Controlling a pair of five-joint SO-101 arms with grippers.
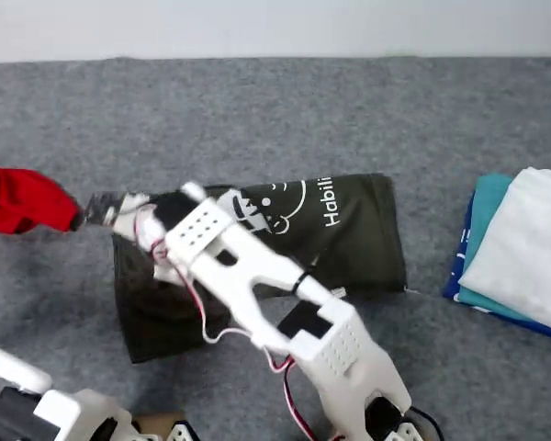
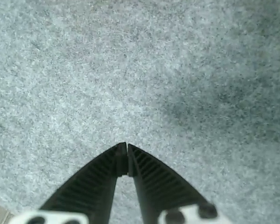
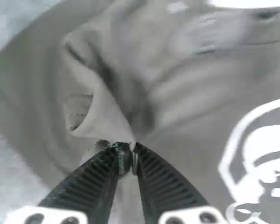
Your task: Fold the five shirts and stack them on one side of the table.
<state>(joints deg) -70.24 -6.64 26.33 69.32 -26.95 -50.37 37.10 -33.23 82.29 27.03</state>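
Grey felt lies right under the left pincer (image 2: 126,154), which hangs low over a bare part of the table (image 1: 257,110) at the near left corner. Its two black fingers are pressed together with nothing between them. A bit farther in, the right arm stretches from the near edge out over the middle of the table. The right pincer (image 3: 126,156) is down on the left end of the dark green shirt (image 1: 349,230), and its tips look pinched on a fold of the cloth, though the wrist view is blurry there. The dark green shirt lies in the middle of the table, partly folded, with a white picture on its front facing up. Off to the left, at the table's edge, lies a bunched red shirt (image 1: 18,197), close to the right pincer. Far over on the right side sits a neat pile: a white shirt (image 1: 523,248) on top, a teal shirt (image 1: 487,211) under it, and a blue shirt (image 1: 464,257) at the bottom.
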